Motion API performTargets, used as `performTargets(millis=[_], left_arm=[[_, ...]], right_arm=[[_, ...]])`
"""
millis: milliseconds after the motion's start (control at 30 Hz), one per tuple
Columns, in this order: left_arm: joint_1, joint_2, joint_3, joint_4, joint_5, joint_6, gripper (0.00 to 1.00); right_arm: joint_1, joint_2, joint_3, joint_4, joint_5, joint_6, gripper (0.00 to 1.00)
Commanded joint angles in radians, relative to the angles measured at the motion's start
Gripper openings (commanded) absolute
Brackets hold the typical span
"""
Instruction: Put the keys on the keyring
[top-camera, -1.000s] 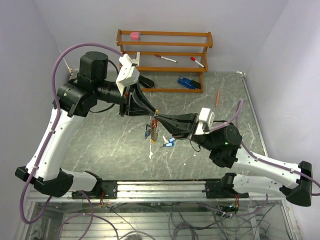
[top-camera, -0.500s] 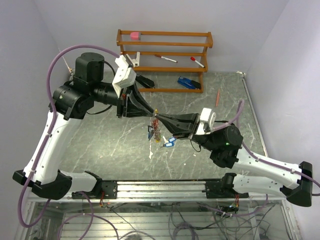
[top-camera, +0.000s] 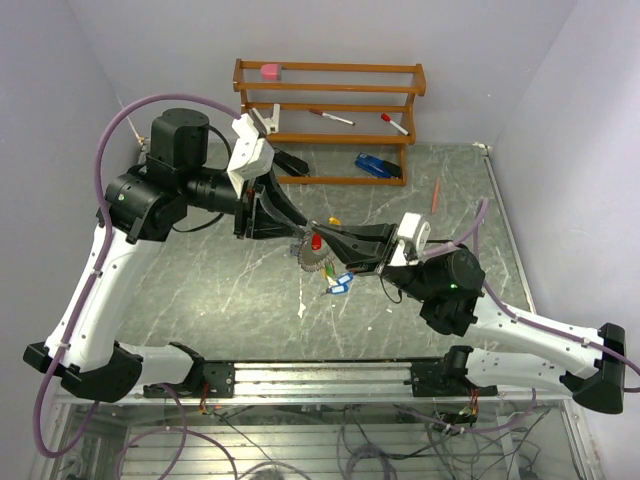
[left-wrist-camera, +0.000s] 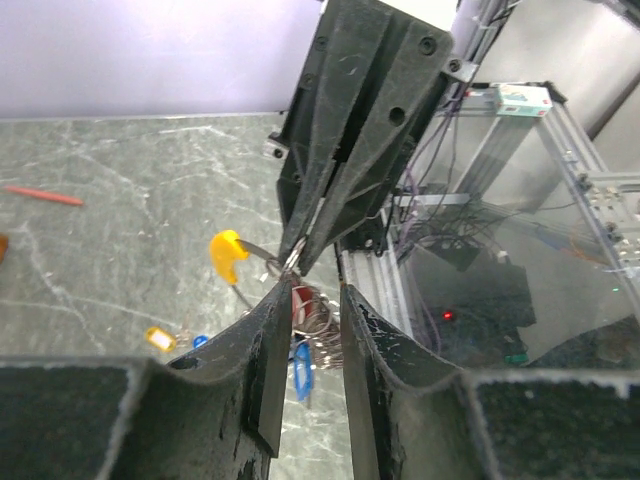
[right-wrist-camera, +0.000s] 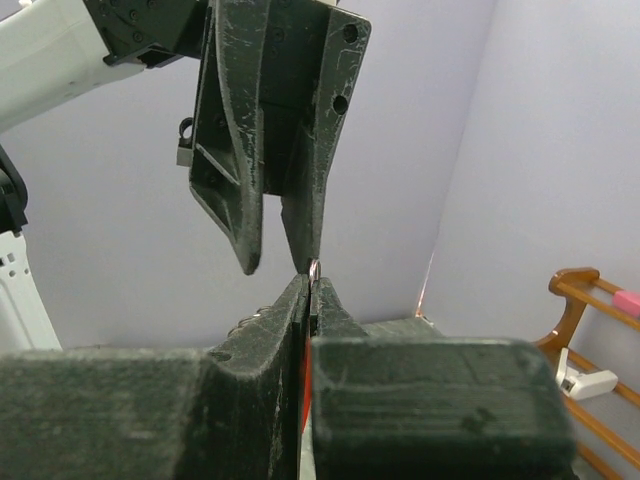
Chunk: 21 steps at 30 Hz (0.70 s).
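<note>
Keyring (top-camera: 311, 260) is up off the table (top-camera: 200, 290), mid-air near the centre of the top view, between my two grippers. My right gripper (right-wrist-camera: 308, 288) is clamped tight on the wire, fingers pressed together, and a small bit of loop pokes out past the tips. My left gripper (left-wrist-camera: 315, 300) stands at a narrow gap, one finger on each side of the silvery coils. I cannot tell whether its pads touch them. The grippers meet tip to tip, left from 9 o'clock, right from 3 o'clock.

The keys (top-camera: 314, 252) are bunched with the wire just under the tips. A red tag (top-camera: 316, 242) sits at the pinch. In the left wrist view a yellow tag (left-wrist-camera: 228, 255) sticks out at 9 o'clock of it and a blue tag (left-wrist-camera: 302, 362) hangs at 6 o'clock. In the top view a second blue tag (top-camera: 340, 285) is at 5 o'clock of the bunch; I cannot tell if it is hanging or lying on the table. A wooden rack (top-camera: 330, 95) stands at 12 o'clock by the far wall.
</note>
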<state>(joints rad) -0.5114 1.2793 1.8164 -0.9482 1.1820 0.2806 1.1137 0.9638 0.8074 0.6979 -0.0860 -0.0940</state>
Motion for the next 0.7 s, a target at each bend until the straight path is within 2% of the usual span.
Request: performTargets(millis=[0,200,467,667], left_arm=[[0.002,-0.009,0.011,-0.015,-0.118,0.038,0.35],[0.002,-0.042,-0.02,0.076,-0.146,-0.012,0.34],[0.002,-0.028,-0.042,0.1,-0.055,-0.033,0.35],[0.003,-0.019,-0.056,0.094,-0.061,-0.013,0.35]], right_arm=[[-0.002,-0.009,0.037,0.024,-0.003,-0.007,0.0],[-0.002,-0.021,0.039,0.011,-0.004,-0.005,0.0],[-0.002,-0.009,0.044,0.019,-0.014,0.005,0.0],[-0.001,0.007,0.056,0.028,-0.029,0.012,0.0]])
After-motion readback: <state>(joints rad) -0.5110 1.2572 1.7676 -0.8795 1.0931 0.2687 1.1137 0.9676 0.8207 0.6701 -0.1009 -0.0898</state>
